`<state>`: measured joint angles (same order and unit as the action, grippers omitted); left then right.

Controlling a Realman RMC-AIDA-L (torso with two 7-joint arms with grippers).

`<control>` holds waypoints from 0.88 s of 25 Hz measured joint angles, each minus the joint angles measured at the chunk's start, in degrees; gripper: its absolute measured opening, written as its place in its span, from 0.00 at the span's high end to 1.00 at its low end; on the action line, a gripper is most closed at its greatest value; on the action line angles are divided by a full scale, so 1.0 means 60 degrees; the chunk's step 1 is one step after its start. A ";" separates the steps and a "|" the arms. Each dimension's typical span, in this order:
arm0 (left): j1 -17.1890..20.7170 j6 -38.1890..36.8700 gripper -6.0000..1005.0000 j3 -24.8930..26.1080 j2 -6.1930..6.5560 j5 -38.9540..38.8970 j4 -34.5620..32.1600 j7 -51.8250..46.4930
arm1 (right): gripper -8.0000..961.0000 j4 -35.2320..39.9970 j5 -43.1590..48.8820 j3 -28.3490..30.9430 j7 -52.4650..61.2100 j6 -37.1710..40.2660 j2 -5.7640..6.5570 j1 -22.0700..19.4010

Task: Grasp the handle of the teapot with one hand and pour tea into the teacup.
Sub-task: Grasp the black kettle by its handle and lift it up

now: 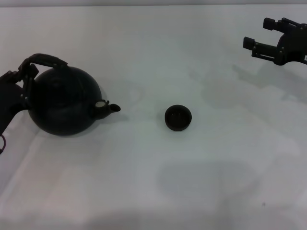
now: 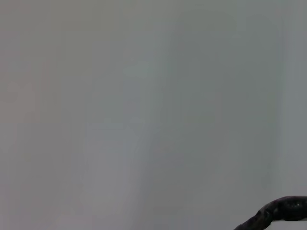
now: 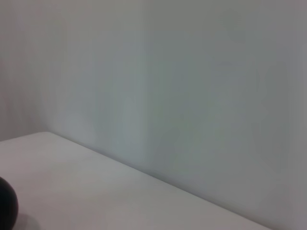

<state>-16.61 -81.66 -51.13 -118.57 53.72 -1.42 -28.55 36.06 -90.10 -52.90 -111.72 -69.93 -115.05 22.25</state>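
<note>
teapot [image 1: 64, 103] sits on our left side of the white table [image 1: 153, 191], a big round black pot with its short spout [image 1: 109, 108] pointing toward the middle. the handle [image 1: 44, 60] arches over the top of the pot, and our left gripper [image 1: 26, 72] is at its outer end, right against it where the arch comes down on the side away from the spout. the fingers seem wrapped about the handle there, but everything is black on black, so we cannot tell how firmly they hold it or how far apart they are. in the left wrist view only a curved black piece [image 2: 276, 213] shows at 1 corner against a plain pale background.

the teacup [image 1: 178, 118] stands upright near the middle of the table, well apart from the spout, with bare table between the 2. it is a small dark bowl, far smaller than the pot.

our right gripper [image 1: 264, 34] hangs above the far right of the table, well away from both the cup and the pot. its 2 fingers are spread wide and hold nothing. the right wrist view shows the table edge and a dark round shape [image 3: 7, 203] at 1 corner.
</note>
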 joint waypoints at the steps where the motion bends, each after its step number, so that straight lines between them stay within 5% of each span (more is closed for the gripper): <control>1: 0.0000 0.0069 0.88 0.0000 0.0000 0.0074 -0.0105 -0.0083 | 0.12 -0.0028 -0.0014 -0.0001 -0.0025 0.0000 0.0000 -0.0001; 11: 0.0016 0.0805 0.88 -0.0032 -0.0025 0.0973 -0.1523 -0.1381 | 0.12 -0.0208 -0.0258 0.0003 -0.0230 -0.0014 0.0000 -0.0026; 22: 0.0035 0.1920 0.88 -0.0126 -0.0106 0.3441 -0.4646 -0.4353 | 0.12 -0.0520 -0.0799 0.0029 -0.0809 -0.0080 0.0000 -0.0027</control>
<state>-16.40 -70.14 -51.89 -119.21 74.37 -29.30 -54.66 32.94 -94.90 -52.73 -116.57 -70.41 -115.05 22.09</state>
